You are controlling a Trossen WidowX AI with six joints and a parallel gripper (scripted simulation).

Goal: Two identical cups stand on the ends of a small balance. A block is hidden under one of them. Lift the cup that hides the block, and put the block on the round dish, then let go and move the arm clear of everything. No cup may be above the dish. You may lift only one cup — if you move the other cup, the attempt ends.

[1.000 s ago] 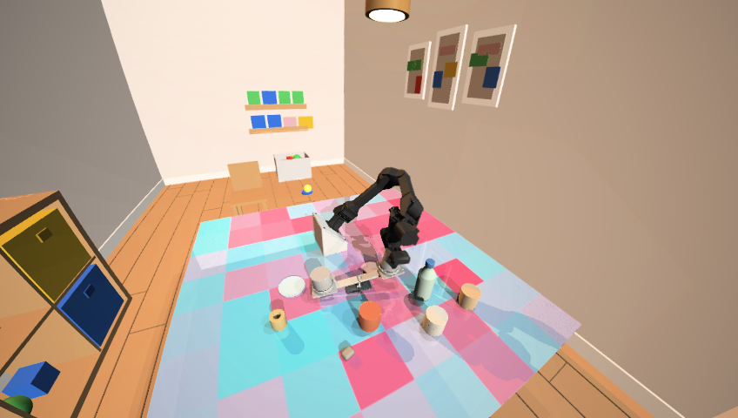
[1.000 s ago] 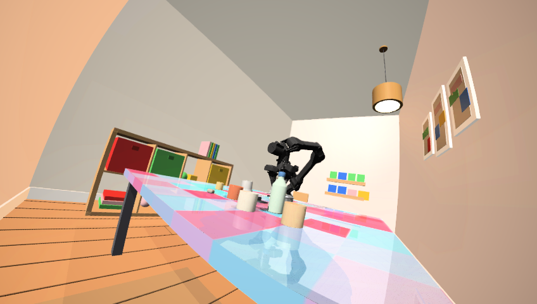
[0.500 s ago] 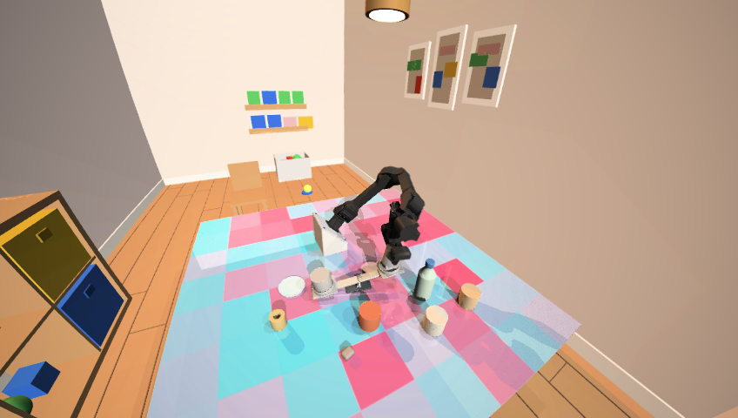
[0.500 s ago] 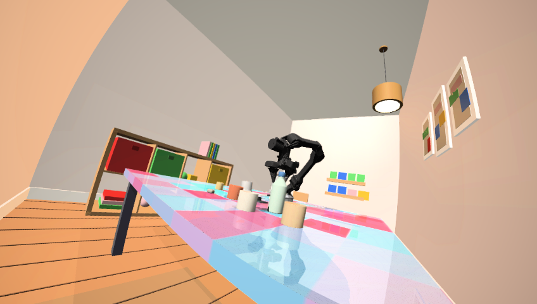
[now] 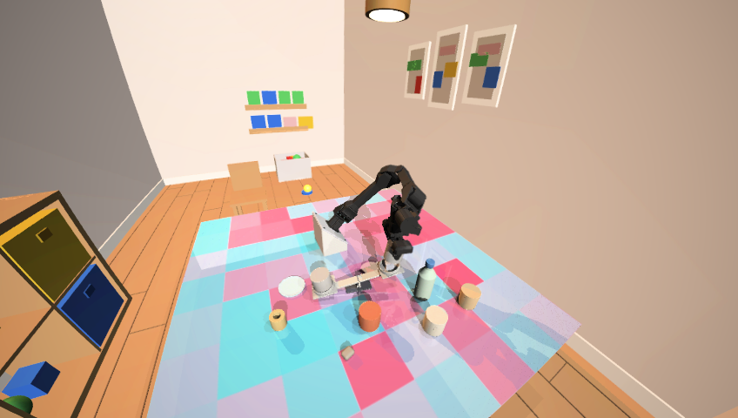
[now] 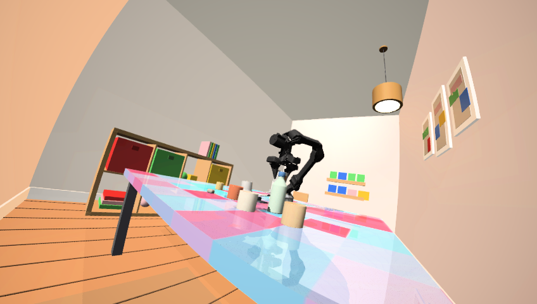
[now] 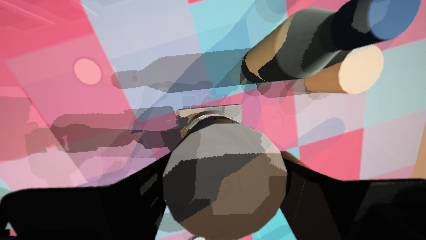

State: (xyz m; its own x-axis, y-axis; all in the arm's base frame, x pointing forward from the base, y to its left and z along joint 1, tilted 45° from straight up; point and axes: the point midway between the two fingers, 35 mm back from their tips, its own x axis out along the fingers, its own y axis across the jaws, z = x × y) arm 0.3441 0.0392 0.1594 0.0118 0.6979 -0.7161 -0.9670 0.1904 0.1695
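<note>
In the top view, one cup [image 5: 322,279] stands between the dish [image 5: 291,286] and the balance's beam [image 5: 357,279].

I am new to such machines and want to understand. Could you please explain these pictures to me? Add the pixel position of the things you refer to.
A black jointed arm stands at a table, ending in a gripper [image 5: 394,253] [image 7: 218,152]. One picture looks down from above, one comes from beside the table, and one looks from the arm's wrist. The gripper is closed on a pale cup [image 7: 225,175] at one end of a small balance [image 5: 347,280]; a similar cup [image 5: 321,280] stands on the other end. Nearby are a round dish [image 5: 291,286], a bottle [image 5: 424,282] [image 6: 277,196] and an orange-red cylinder [image 5: 369,316] [image 6: 234,192].
</note>
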